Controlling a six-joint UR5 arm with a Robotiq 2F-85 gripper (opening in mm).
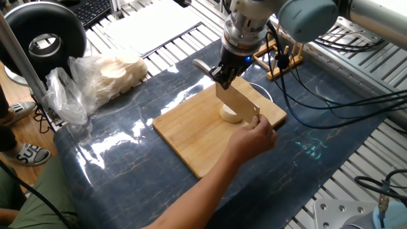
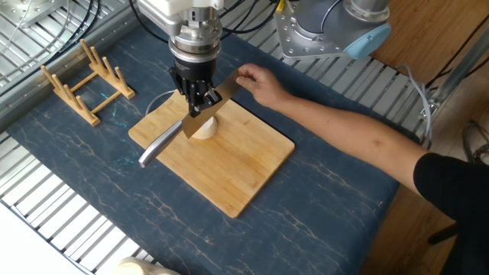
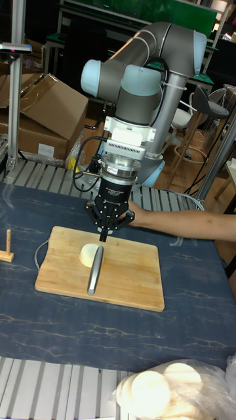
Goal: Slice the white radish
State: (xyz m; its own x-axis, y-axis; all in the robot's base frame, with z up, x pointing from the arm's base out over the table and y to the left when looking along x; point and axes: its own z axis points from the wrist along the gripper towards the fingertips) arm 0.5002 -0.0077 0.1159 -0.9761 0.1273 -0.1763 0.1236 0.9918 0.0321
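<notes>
The robot's black two-finger hand [image 2: 200,98] pinches a broad steel knife with a silver handle [image 2: 200,114] over the cream-white radish chunk [image 2: 203,128], which rests on the pale wooden cutting board [image 2: 229,172] near its far edge. A person's bare hand [image 2: 258,82] touches the blade's tip.

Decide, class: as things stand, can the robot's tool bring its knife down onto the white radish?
Probably yes. The tool holds the knife right over the white radish on the cutting board, though a person's hand touches the blade tip.
</notes>
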